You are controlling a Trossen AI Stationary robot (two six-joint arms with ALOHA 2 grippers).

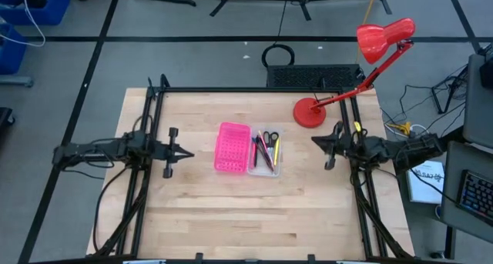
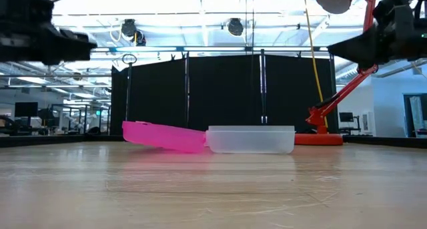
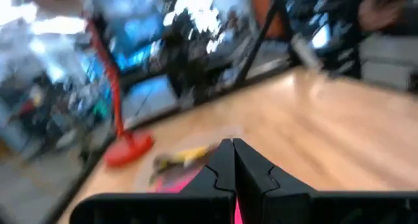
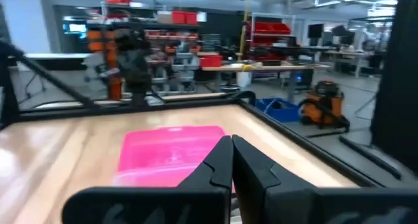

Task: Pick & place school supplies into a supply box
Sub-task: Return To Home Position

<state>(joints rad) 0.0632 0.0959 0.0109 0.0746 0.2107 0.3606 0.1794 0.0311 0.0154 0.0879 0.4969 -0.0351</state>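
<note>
— Supply box point(image 1: 266, 172), where does it sit?

— Near the middle of the table point(image 1: 231, 210), a clear shallow tray. A pink tray point(image 1: 233, 147) lies just beside it on the left arm's side, touching it or nearly so. From table height the pink tray point(image 2: 163, 135) looks tilted, with its outer end raised, and it meets the box's wall point(image 2: 251, 141).

— And the school supplies?

— They are inside the box. The pens and pencils point(image 1: 260, 152) lie side by side along its length; I can make out dark, pink-red and yellow ones. The scissors point(image 1: 269, 138) are in there too, at the end nearer the red lamp point(image 1: 310, 112). I see no supplies on the bare wood.

— Where is the left end effector point(image 1: 189, 152)?

— It is above the table on the pink tray's side, apart from it and pointing toward the middle. In its wrist view the two fingers point(image 3: 219, 168) are pressed together with nothing between them.

— And the right end effector point(image 1: 314, 140)?

— It is on the opposite side, near the lamp's base, clear of the box and pointing back toward it. Its fingers point(image 4: 219, 160) are also together and hold nothing. The pink tray point(image 4: 171, 152) shows beyond them.

— How high are the arms?

— From table height both are up near the top of the view, well above the trays.
</note>
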